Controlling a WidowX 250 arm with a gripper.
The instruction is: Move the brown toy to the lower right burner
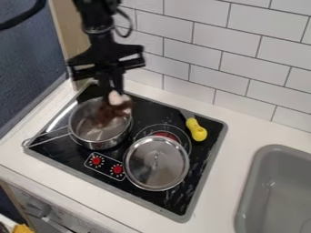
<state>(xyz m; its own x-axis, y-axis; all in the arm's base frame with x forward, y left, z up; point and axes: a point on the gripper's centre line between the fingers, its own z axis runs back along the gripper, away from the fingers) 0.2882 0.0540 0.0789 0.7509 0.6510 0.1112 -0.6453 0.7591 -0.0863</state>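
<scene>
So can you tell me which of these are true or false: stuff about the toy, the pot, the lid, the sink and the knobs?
1. The brown toy is in the sink. False: the gripper holds it over the silver pot.
2. The lid lies on the stove. True.
3. The sink is yellow. False: it is grey.
4. Two red knobs are on the stove. True.
5. The yellow handle sticks out of the pot. False: it lies on the stove.

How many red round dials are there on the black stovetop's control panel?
2. The left red dial sits below the silver metal pot; the right red dial sits beside the round metal lid.
</scene>
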